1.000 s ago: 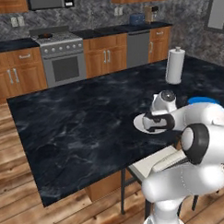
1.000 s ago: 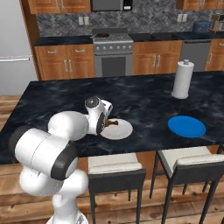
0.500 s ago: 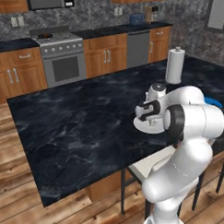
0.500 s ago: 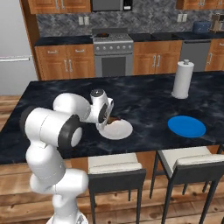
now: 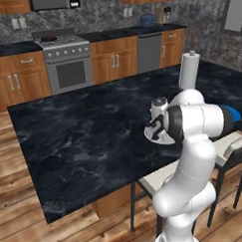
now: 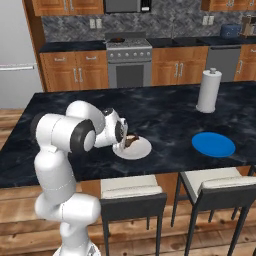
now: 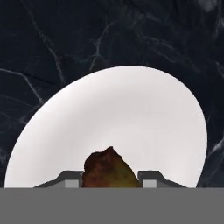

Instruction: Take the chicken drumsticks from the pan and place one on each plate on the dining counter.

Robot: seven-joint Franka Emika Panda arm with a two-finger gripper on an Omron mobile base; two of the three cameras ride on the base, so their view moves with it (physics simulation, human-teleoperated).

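**Drumstick in my fingers over the white plate – release risk**

My fingers are clamped narrow on a drumstick, holding it above the white plate on the bench. The meat sits between my two tips, its thick end poking up past them toward the plate's middle.

Risks as I judge them: letting go too high could make it bounce or roll off the rim onto the bench; it hangs nearer one edge of the plate than the centre. An uneven grip might let it slip early. The blue plate lies well apart to the side, bare, so it needs the other drumstick.
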